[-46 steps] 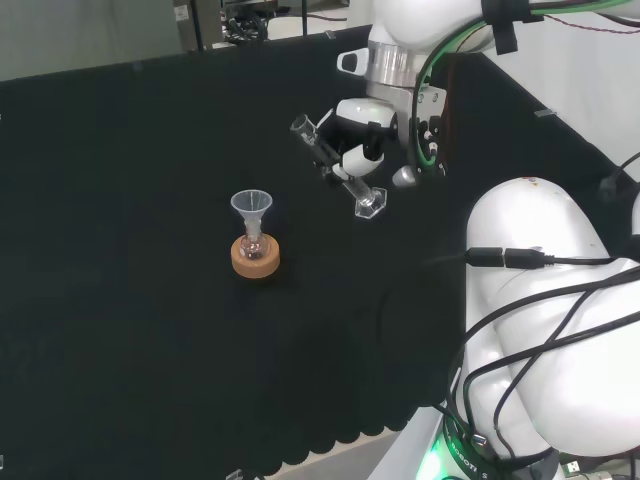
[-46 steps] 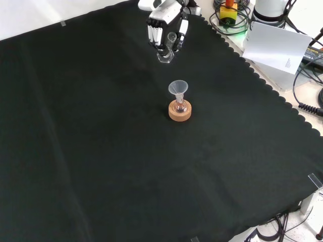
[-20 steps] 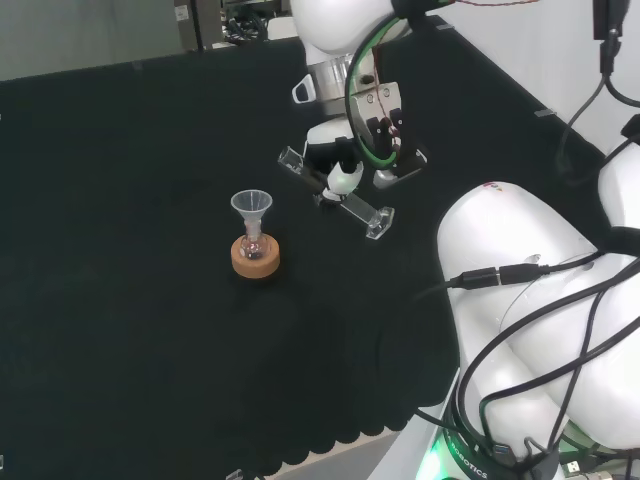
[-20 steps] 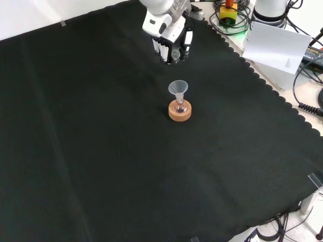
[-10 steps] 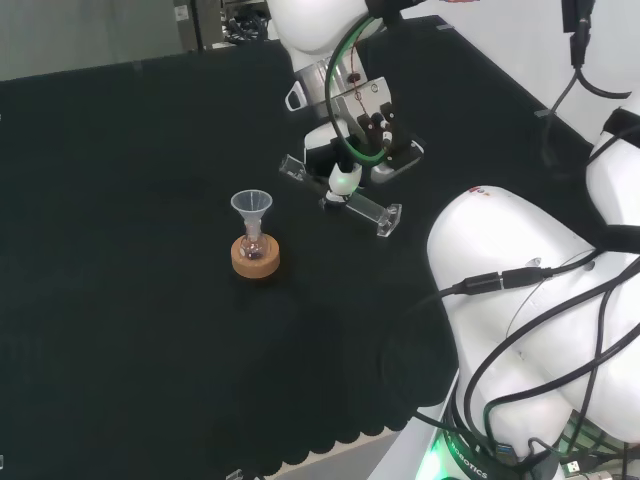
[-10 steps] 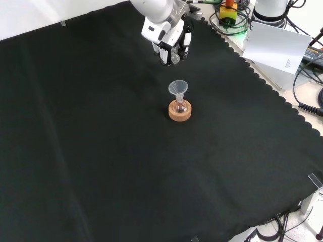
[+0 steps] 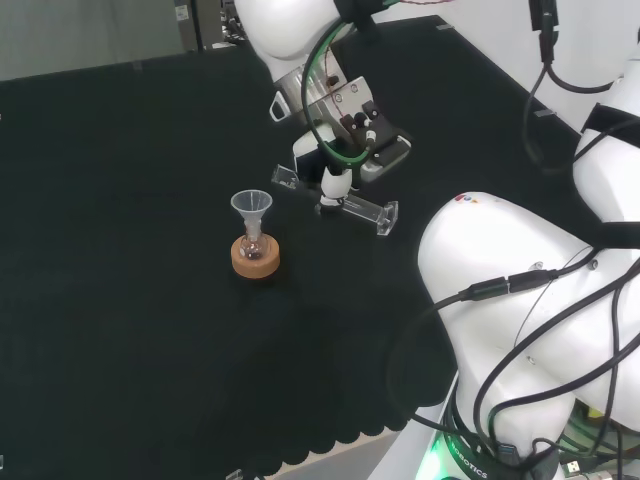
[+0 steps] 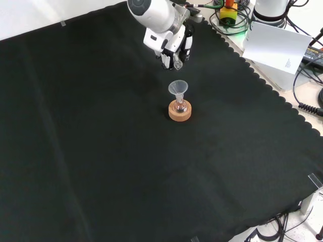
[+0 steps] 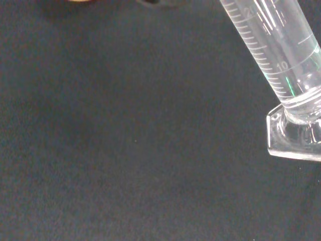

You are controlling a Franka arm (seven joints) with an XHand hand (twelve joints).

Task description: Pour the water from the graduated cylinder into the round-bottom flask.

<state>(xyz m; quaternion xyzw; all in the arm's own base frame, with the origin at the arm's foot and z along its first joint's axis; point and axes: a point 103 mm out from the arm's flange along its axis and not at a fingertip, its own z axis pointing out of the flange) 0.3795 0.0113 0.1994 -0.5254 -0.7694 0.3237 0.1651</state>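
**Above the black cloth: cylinder tipped toward the funnel**

Above the cloth, the hand (image 7: 335, 180) curls round one graduated cylinder (image 7: 362, 209), held nearly level, mouth toward one funnel (image 7: 252, 207) at the hand's 8 o'clock in the head view. The funnel sits in one round-bottom flask (image 7: 255, 247) on one cork ring (image 7: 255, 262). Black cloth (image 8: 101, 151) covers the bench. The cylinder's scale shows "10" in the wrist view.

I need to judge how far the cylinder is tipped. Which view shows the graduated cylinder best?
The head view: the whole graduated cylinder lies nearly level in the hand, mouth toward the funnel. The wrist view gives only its scale and foot; the front view sees it end-on.
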